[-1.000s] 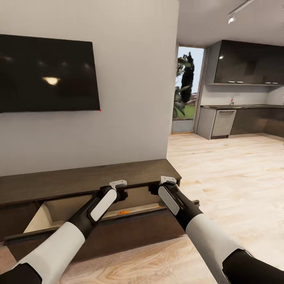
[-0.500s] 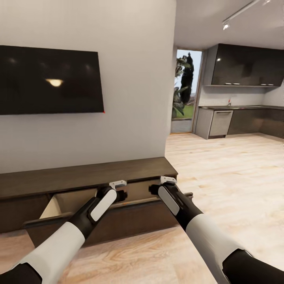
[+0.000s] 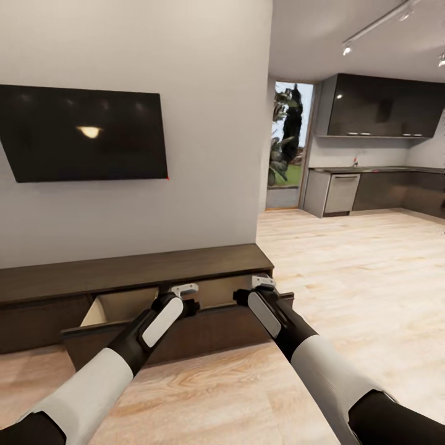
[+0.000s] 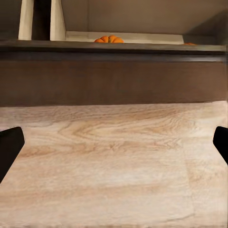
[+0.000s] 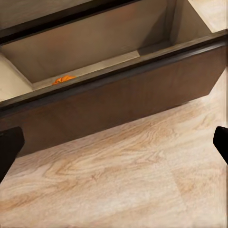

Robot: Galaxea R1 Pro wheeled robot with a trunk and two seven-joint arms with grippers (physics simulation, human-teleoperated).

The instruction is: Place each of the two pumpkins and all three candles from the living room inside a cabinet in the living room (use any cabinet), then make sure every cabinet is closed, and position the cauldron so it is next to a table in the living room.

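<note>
The long dark-brown cabinet (image 3: 123,272) stands against the wall under the TV, with one drawer (image 3: 210,334) pulled out. An orange pumpkin (image 4: 109,39) lies inside that drawer, its top peeking over the front; the right wrist view also catches the pumpkin (image 5: 63,79) on the drawer floor. A second orange sliver (image 4: 189,43) shows further along inside. My left gripper (image 3: 188,303) and right gripper (image 3: 244,295) hover just in front of the drawer, above the floor. Both are open, with nothing between their dark fingertips (image 4: 9,147) (image 5: 221,142). Candles, cauldron and table are out of view.
A black TV (image 3: 86,133) hangs on the grey wall above the cabinet. To the right, light wooden floor (image 3: 358,278) runs to a kitchen with dark grey cupboards (image 3: 383,111) and a doorway with plants (image 3: 287,142).
The whole view has shifted: the camera has backed away from the cabinet and turned slightly, so the drawer looks smaller and further off. Both arms hold the same pose, and the drawer stays open.
</note>
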